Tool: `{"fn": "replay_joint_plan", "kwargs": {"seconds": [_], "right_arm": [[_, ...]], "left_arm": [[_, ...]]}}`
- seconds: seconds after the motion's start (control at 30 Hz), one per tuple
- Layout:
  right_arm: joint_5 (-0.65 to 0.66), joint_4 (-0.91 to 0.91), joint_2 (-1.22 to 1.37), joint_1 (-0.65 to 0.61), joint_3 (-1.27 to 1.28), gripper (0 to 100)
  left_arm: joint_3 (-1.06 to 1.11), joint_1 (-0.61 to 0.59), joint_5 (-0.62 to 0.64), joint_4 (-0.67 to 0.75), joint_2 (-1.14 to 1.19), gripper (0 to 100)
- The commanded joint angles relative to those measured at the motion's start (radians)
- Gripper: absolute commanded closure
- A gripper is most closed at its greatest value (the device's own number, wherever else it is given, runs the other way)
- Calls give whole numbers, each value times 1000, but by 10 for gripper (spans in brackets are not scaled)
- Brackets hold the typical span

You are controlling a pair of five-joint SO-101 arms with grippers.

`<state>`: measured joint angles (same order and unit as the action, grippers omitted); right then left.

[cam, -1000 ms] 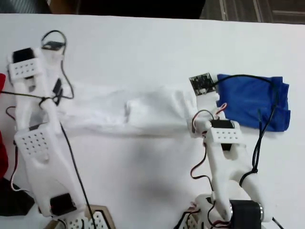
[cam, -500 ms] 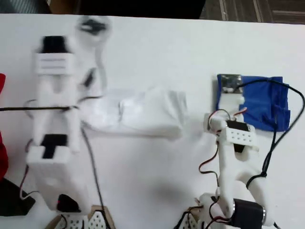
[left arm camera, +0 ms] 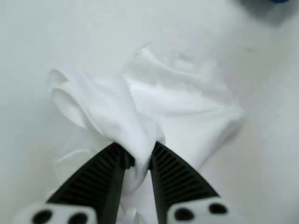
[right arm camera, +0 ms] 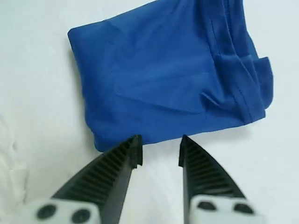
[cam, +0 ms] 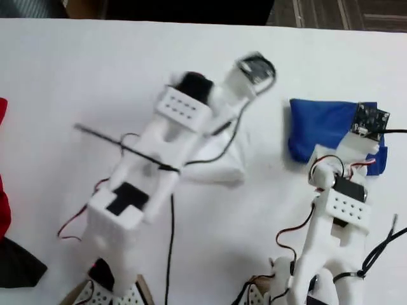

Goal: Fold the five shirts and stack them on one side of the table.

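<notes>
A white shirt [left arm camera: 187,98] lies bunched on the white table, and my left gripper [left arm camera: 138,158] is shut on a raised fold of it. In the high view the left arm [cam: 178,121] stretches across the table's middle and covers most of that white shirt [cam: 222,166]. A folded blue shirt [cam: 321,130] lies to the right of it. My right gripper [right arm camera: 159,149] hangs open just above the near edge of the blue shirt [right arm camera: 163,70], with nothing between its fingers. The right arm [cam: 340,203] stands at the table's right side.
A red cloth [cam: 3,213] and a black cloth [cam: 19,267] lie at the table's left edge. A corner of the blue shirt [left arm camera: 275,1] shows beyond the white one. The white table [cam: 95,57] is bare at the back and left.
The left arm swung from the far left to the table's middle, carrying the white shirt's end over the rest. The right arm moved right, away from the white shirt, to the blue one.
</notes>
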<state>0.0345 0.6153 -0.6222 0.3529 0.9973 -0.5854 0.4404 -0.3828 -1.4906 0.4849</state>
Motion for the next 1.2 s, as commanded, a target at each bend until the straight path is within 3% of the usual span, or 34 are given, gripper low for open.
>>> {"fn": "replay_joint_plan", "kwargs": {"seconds": [0.0, 0.23, 0.6, 0.73, 0.87, 1.17], "right_arm": [[-6, -27, -44, 7, -3, 854], [-6, -27, -44, 5, 2, 854], [-6, -27, -44, 5, 2, 854], [-6, -25, -44, 5, 2, 854], [-6, -25, -44, 5, 3, 855], [0, -25, -42, -51, 26, 858]], "left_arm": [[-15, 52, 12, 60, 29, 976], [-130, 127, 15, 44, 49, 976], [-145, 132, 14, 9, 146, 976], [-148, 114, 9, -11, 146, 884], [-257, 35, 9, -94, 115, 722], [-547, -307, 8, -264, 98, 740]]}}
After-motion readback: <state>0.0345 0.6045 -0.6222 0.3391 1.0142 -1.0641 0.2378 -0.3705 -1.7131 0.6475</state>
